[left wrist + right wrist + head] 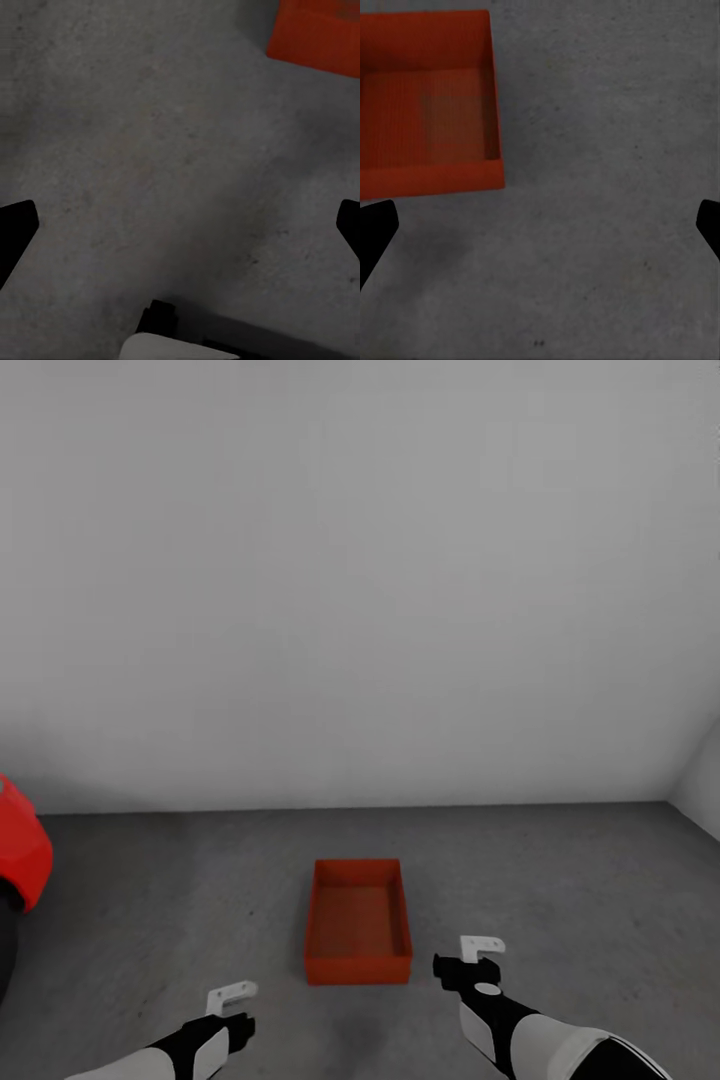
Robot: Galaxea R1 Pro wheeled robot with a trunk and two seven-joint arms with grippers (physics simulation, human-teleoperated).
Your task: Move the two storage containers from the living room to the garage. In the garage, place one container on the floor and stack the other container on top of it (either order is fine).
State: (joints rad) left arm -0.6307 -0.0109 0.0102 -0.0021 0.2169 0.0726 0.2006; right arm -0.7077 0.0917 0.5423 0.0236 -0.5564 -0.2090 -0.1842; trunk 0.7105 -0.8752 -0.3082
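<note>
You are standing in the garage, facing a bare white-grey wall (360, 580), with 1 storage container (358, 922) sitting upright and open-topped on the dark concrete floor (560, 880) just ahead of you, between your 2 arms. A piece of the red car (20, 855) is showing at the left edge of the head view. Nothing is resting inside or on top of the bin, so you are looking at a task that is about half done: 1 container is placed, and the stacking is not yet done.

Your left gripper (232, 1010) is hanging low over bare concrete with its fingers spread wide and nothing between them; in the left wrist view a corner of the container (319, 34) is sitting off to one side. Your right gripper (472, 958) is likewise spread and empty, hovering just beside the bin's near corner, and the right wrist view is looking down at the container (427, 120) and its ribbed bottom.

The 2nd container is not with you here, so in my judgement you are now needing to turn the base away, fetch that bin from the living room, and bring it back to lower squarely onto this one, walls lined up
</note>
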